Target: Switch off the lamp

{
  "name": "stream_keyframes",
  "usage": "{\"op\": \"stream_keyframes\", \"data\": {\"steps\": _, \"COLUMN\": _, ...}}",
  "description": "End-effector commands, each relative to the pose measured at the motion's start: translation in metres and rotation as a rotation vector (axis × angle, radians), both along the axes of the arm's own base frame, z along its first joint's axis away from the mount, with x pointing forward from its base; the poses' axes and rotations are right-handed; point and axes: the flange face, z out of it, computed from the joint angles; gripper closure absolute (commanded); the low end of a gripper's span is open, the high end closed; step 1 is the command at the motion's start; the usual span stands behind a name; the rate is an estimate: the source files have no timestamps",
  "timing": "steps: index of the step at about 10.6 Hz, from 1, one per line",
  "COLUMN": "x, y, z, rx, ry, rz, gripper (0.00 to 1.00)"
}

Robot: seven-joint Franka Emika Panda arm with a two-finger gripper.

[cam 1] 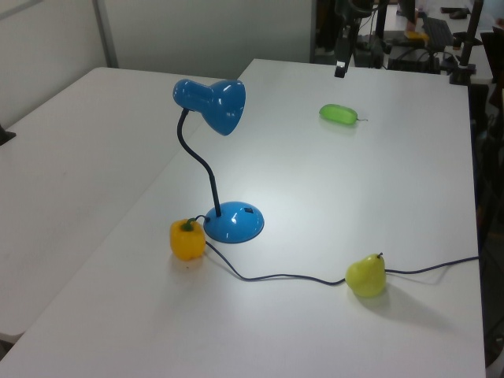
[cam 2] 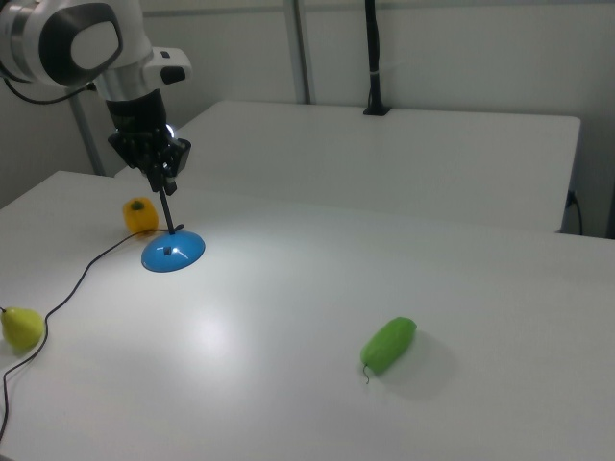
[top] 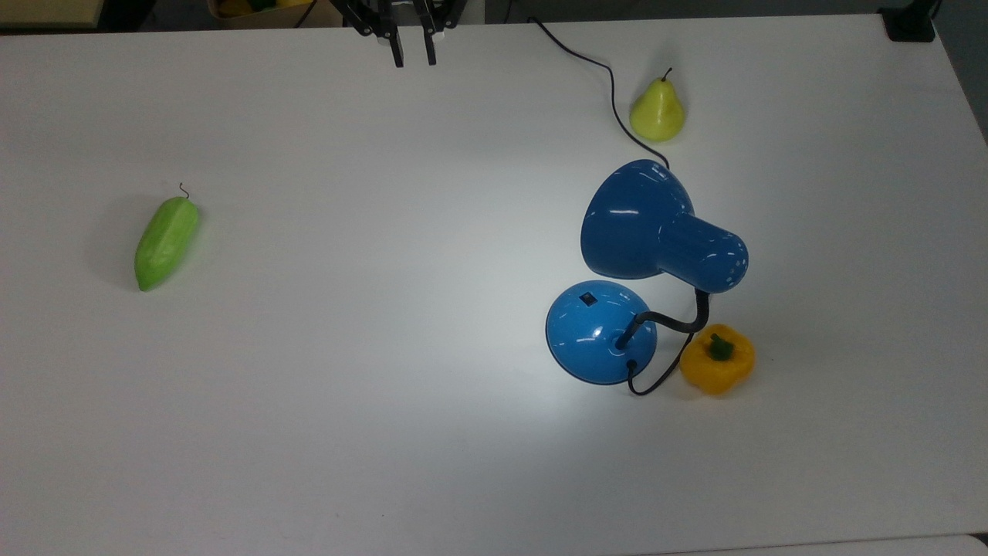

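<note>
Table (top: 386,386): broad bare middle, open between gripper (top: 412,60) at the top view's upper edge and lamp (top: 600,332) base. Obstacles: shade (top: 637,224) overhanging just above the base; pear (top: 657,112) and cord (top: 610,85) beyond; yellow pepper (top: 717,359) beside the base. Green vegetable (top: 166,242) lay well apart.

A robotics lab: a white robot arm (cam 2: 77,43) stands over a broad white table (top: 386,347) laid with plastic props, a green cucumber (top: 166,242), a yellow pear (top: 657,110) and a yellow bell pepper (top: 717,360). Plain partition walls (cam 2: 461,48), a second white table (cam 1: 71,150) and equipment stands (cam 1: 465,39) ring the workspace.
</note>
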Motion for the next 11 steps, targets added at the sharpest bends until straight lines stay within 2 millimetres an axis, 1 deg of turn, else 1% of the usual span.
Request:
{"op": "stream_keyframes", "data": {"steps": 1, "x": -0.002, "y": 0.005, "z": -0.002, "rx": 0.018, "ry": -0.03, "rz": -0.002, "gripper": 1.0}}
{"op": "stream_keyframes", "data": {"steps": 4, "x": -0.002, "y": 0.013, "z": -0.011, "rx": 0.018, "ry": -0.019, "rz": 0.012, "gripper": 1.0}}
{"op": "stream_keyframes", "data": {"steps": 6, "x": -0.001, "y": 0.015, "z": -0.021, "rx": 0.017, "ry": -0.003, "rz": 0.028, "gripper": 1.0}}
{"op": "stream_keyframes", "data": {"steps": 7, "x": 0.002, "y": 0.022, "z": -0.033, "rx": 0.016, "ry": 0.018, "rz": 0.041, "gripper": 1.0}}
{"op": "stream_keyframes", "data": {"steps": 8, "x": 0.007, "y": 0.035, "z": -0.05, "rx": 0.016, "ry": 0.011, "rz": 0.057, "gripper": 1.0}}
{"op": "stream_keyframes", "data": {"steps": 9, "x": 0.007, "y": 0.046, "z": -0.064, "rx": 0.017, "ry": 0.0, "rz": 0.075, "gripper": 1.0}}
{"op": "stream_keyframes", "data": {"steps": 10, "x": 0.007, "y": 0.053, "z": -0.071, "rx": 0.015, "ry": -0.006, "rz": 0.087, "gripper": 1.0}}
{"op": "stream_keyframes", "data": {"steps": 11, "x": 0.009, "y": 0.072, "z": -0.086, "rx": 0.015, "ry": -0.01, "rz": 0.115, "gripper": 1.0}}
